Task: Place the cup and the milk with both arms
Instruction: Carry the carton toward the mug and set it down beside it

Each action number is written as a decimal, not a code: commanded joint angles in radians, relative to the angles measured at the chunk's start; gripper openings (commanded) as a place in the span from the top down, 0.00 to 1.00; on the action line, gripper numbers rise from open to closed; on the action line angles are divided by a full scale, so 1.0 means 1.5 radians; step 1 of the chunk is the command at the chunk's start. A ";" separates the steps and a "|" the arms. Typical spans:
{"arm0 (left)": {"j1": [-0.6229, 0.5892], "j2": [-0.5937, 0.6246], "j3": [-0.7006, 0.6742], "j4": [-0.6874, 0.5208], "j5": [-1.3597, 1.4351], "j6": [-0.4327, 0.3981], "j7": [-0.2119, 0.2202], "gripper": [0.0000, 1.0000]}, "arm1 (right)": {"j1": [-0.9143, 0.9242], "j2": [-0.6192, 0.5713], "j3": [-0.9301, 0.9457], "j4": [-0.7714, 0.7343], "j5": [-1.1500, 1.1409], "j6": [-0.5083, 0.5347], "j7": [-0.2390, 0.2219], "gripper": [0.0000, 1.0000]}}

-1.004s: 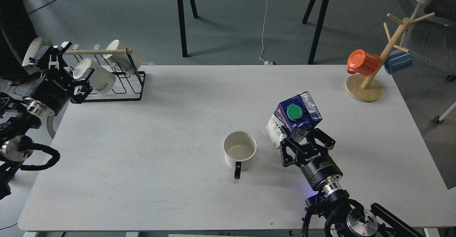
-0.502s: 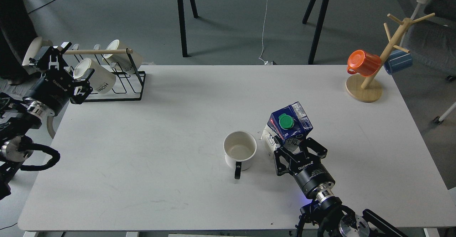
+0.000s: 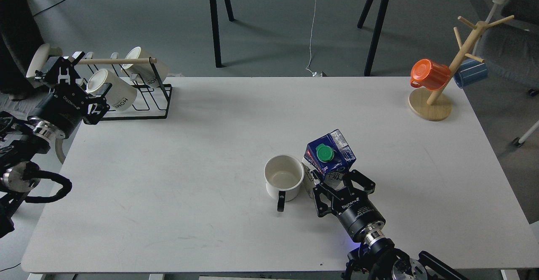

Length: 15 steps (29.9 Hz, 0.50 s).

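Gripping the milk (image 3: 330,156) low on its body, the right gripper (image 3: 341,183) holds the carton tilted — green cap facing up and toward the viewer, long axis leaning away from upright — just beside the cup (image 3: 284,181), whose black handle points toward the near table (image 3: 168,187) edge. Carton lettering is too blurred to read. The left gripper (image 3: 80,84) hangs spread open near mugs printed "HOME" (image 3: 113,90).

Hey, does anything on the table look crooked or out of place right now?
Yes: the milk carton is tilted, not upright, gripped by the right gripper right beside the cup. Nothing looks spilled.
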 commanded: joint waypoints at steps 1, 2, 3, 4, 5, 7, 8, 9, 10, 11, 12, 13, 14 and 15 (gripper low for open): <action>0.000 0.001 0.000 0.003 0.000 0.000 0.000 0.03 | -0.002 0.001 0.007 0.002 0.001 0.003 0.001 0.26; 0.000 0.001 0.000 0.004 0.000 0.000 0.000 0.03 | -0.002 0.000 0.010 0.002 0.001 0.004 0.001 0.21; 0.000 0.001 0.000 0.004 0.000 0.000 0.000 0.03 | -0.002 0.001 0.012 0.002 0.001 0.004 0.001 0.17; 0.000 0.002 0.000 0.004 0.000 0.000 0.000 0.03 | -0.002 0.000 0.012 0.002 0.001 0.005 0.001 0.11; 0.001 0.002 0.001 0.004 0.000 0.000 0.000 0.03 | -0.002 0.000 0.013 0.002 0.001 0.005 0.001 0.02; 0.001 0.002 0.001 0.004 0.000 0.000 0.000 0.03 | -0.003 0.000 0.013 0.002 0.001 0.009 0.001 0.01; 0.001 0.002 0.000 0.004 0.000 0.000 0.000 0.03 | -0.003 0.000 0.013 0.003 0.001 0.009 0.001 0.01; 0.001 0.001 0.000 0.004 0.000 0.000 0.000 0.03 | -0.004 0.000 0.013 0.004 0.002 0.010 0.001 0.01; 0.001 0.001 0.000 0.004 0.000 0.000 0.000 0.03 | -0.006 0.000 0.013 0.007 0.002 0.010 0.001 0.01; 0.001 0.001 0.000 0.004 0.000 0.000 0.000 0.03 | -0.008 0.000 0.013 0.009 0.003 0.010 0.001 0.01; 0.001 0.001 0.000 0.004 0.000 0.000 0.000 0.03 | -0.008 0.000 0.013 0.010 0.003 0.010 0.001 0.01; 0.001 0.001 0.000 0.004 0.000 0.000 0.000 0.03 | -0.009 -0.001 0.013 0.010 0.003 0.011 0.001 0.01; 0.001 0.001 0.000 0.004 0.000 0.000 0.000 0.03 | -0.010 -0.002 0.013 0.010 0.003 0.016 0.000 0.01; 0.001 0.001 0.000 0.004 0.000 0.000 0.000 0.03 | -0.013 -0.003 0.013 0.010 0.003 0.024 0.000 0.01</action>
